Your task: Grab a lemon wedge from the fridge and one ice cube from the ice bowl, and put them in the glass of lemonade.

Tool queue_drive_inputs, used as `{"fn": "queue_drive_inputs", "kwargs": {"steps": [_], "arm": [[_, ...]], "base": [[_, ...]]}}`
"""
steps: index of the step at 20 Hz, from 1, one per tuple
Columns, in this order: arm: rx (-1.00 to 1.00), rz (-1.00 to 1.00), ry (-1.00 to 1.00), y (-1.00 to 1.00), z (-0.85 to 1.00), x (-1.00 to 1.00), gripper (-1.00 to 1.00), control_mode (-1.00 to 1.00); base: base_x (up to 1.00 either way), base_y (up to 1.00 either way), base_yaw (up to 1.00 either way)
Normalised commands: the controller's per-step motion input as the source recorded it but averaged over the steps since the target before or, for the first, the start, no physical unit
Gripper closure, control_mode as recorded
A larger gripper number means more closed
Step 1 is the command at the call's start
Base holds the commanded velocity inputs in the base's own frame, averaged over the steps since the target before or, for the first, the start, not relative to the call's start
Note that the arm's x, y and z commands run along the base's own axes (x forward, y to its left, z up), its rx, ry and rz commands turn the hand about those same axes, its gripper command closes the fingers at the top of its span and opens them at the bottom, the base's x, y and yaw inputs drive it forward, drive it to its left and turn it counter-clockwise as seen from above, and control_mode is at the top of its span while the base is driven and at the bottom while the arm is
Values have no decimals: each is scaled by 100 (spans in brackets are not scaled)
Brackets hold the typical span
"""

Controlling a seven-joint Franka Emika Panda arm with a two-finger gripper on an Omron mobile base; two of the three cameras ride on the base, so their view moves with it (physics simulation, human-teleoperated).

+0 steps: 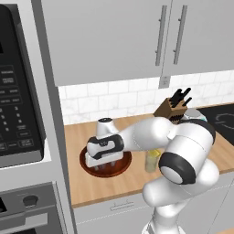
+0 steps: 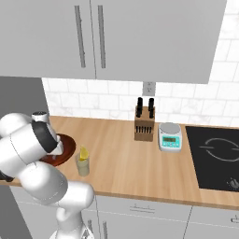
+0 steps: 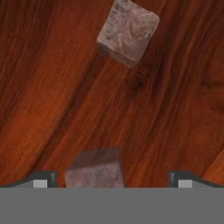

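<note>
My gripper reaches down into the dark reddish-brown ice bowl on the wooden counter. The hand view looks straight at the bowl's wooden floor. My gripper is open, and one ice cube lies between its fingertips, nearer the left one. A second ice cube lies farther off. The glass of lemonade stands just right of the bowl, with a yellow lemon wedge at its rim. The glass is partly hidden behind my arm. The fridge is out of view.
A knife block and a small kitchen scale stand at the back of the counter. A black cooktop lies to the right. The black oven tower rises at the left. Wall cabinets hang above.
</note>
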Motion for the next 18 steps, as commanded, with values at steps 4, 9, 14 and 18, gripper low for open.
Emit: {"fn": "queue_drive_inputs", "kwargs": {"steps": [4,9,14,18], "arm": [[0,0,0,0,0,0,100,-100],[0,0,0,0,0,0,100,-100],[0,0,1,0,0,-5,100,-100],[0,0,0,0,0,-25,100,-100]], "base": [[0,0,0],[0,0,0],[0,0,0],[0,0,0]]}}
